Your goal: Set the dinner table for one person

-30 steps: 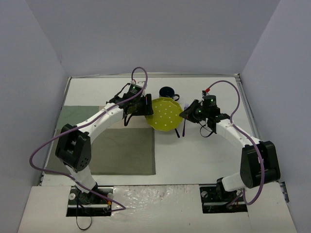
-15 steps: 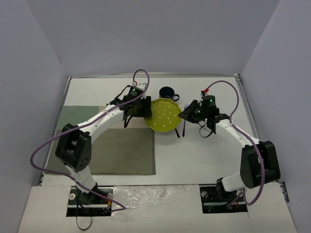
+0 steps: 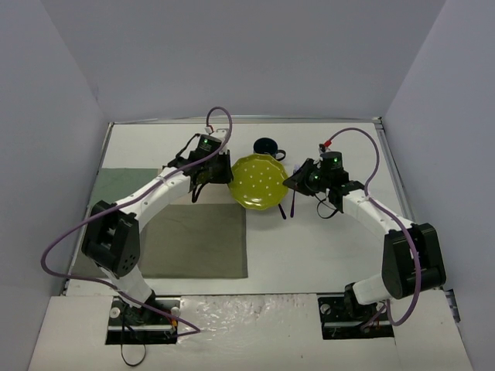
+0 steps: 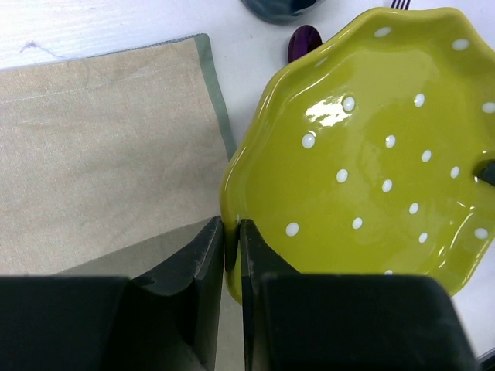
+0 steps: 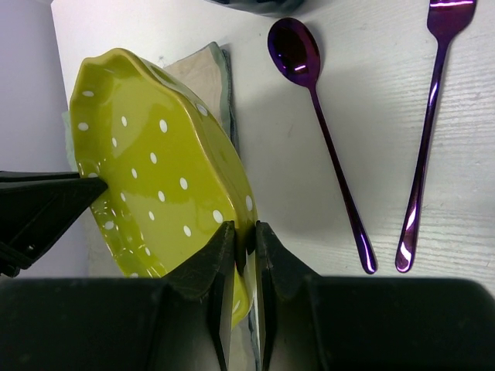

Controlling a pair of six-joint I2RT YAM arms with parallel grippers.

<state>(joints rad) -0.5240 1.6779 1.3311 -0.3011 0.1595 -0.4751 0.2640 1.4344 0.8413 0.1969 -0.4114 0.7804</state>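
A yellow-green plate (image 3: 259, 182) with white dots hangs tilted above the dinner table (image 3: 325, 247), between both arms. My left gripper (image 3: 226, 171) is shut on its left rim; in the left wrist view the fingers (image 4: 209, 255) pinch the plate (image 4: 371, 170) edge. My right gripper (image 3: 292, 182) is shut on the opposite rim, and the right wrist view shows the plate (image 5: 155, 178) clamped between its jaws. A purple spoon (image 5: 317, 100) and purple fork (image 5: 429, 116) lie side by side on the table under the right gripper.
A grey-green cloth placemat (image 3: 193, 239) covers the table's left half, its corner just below the plate. A dark blue cup (image 3: 267, 147) stands behind the plate. Grey walls enclose the table on three sides.
My left gripper's jaws have closed onto the plate's left rim, having stood open around it before. The right gripper has kept its hold, and the plate has barely moved.
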